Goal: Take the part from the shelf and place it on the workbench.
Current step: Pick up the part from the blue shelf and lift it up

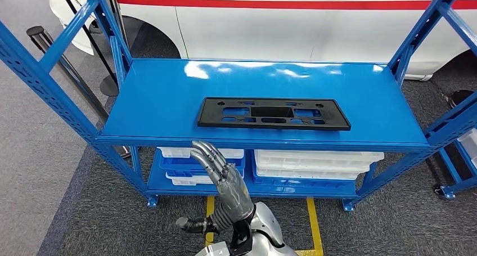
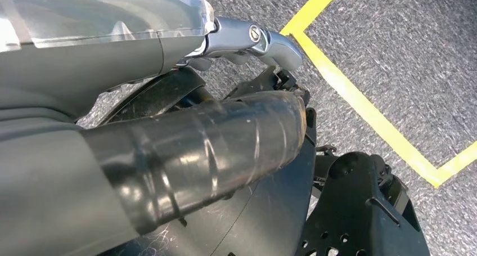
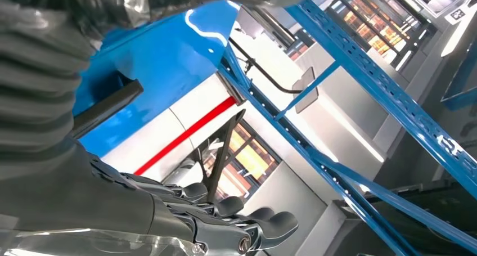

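— Where is the part now?

— The black part [image 1: 274, 114] lies flat on the top board of the blue shelf [image 1: 157, 93], near the front edge and a little right of the middle. Nothing touches it.

— And the right hand?

— The right hand [image 1: 222, 180] is raised in front of the shelf, below the front edge and to the left of the part, well apart from it. Its fingers [image 1: 207, 155] are stretched out and point up toward the shelf, and the thumb sticks out to the side. It grasps nothing. The right wrist view shows the same fingers [image 3: 270, 225] straight, with the blue board beyond them.

— The left hand?

— The left hand [image 2: 169, 98] hangs over the grey floor [image 2: 405, 53], above a yellow line [image 2: 365, 109]. Its thumb is straight, and the fingers are released.

— What else is there?

— White trays [image 1: 318, 163] are stacked on the lower board. A white car [image 1: 292, 25] with a red stripe stands behind the shelf.
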